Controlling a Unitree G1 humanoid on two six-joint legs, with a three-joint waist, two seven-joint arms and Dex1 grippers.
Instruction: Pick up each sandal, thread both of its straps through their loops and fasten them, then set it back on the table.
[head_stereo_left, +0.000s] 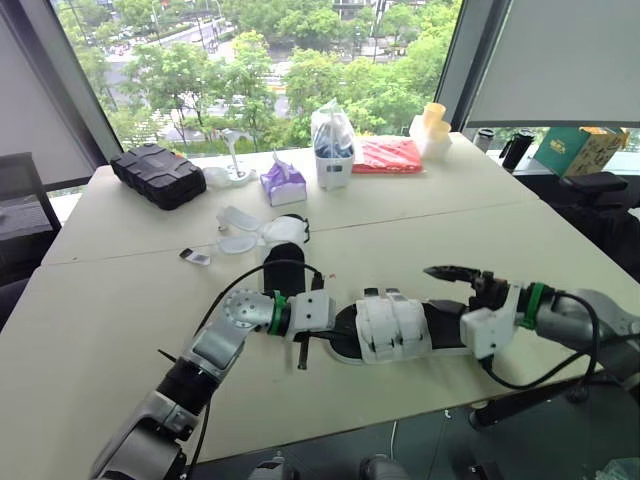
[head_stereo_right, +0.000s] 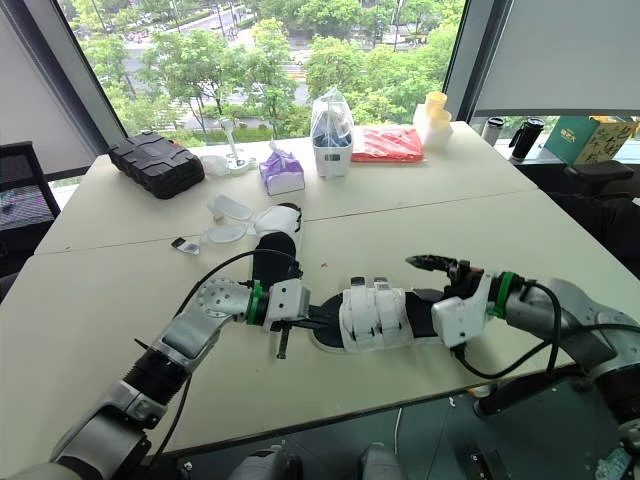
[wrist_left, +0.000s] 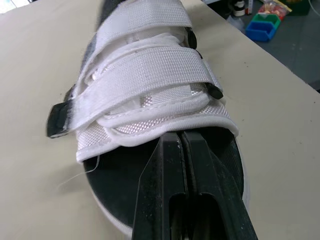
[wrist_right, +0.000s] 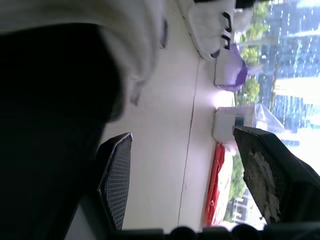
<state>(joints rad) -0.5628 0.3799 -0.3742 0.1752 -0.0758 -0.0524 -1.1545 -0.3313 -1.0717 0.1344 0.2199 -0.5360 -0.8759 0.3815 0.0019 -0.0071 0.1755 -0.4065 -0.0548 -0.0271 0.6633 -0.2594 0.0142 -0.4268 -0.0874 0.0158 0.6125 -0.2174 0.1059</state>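
Left wrist view: sandal (wrist_left: 150, 90) flat on table (wrist_left: 40, 60), both white straps (wrist_left: 145, 80) lying across its upper. Left gripper (wrist_left: 181, 137): fingers pressed together, tips at sandal's bare sole end. Right gripper (wrist_right: 182, 134): fingers spread wide, at sandal's opposite end. Second sandal (head_stereo_left: 285, 250): beyond the first, apart.

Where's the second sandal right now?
In the left eye view the second sandal lies left of centre on the table, just beyond the left end effector, beside clear plastic packaging.
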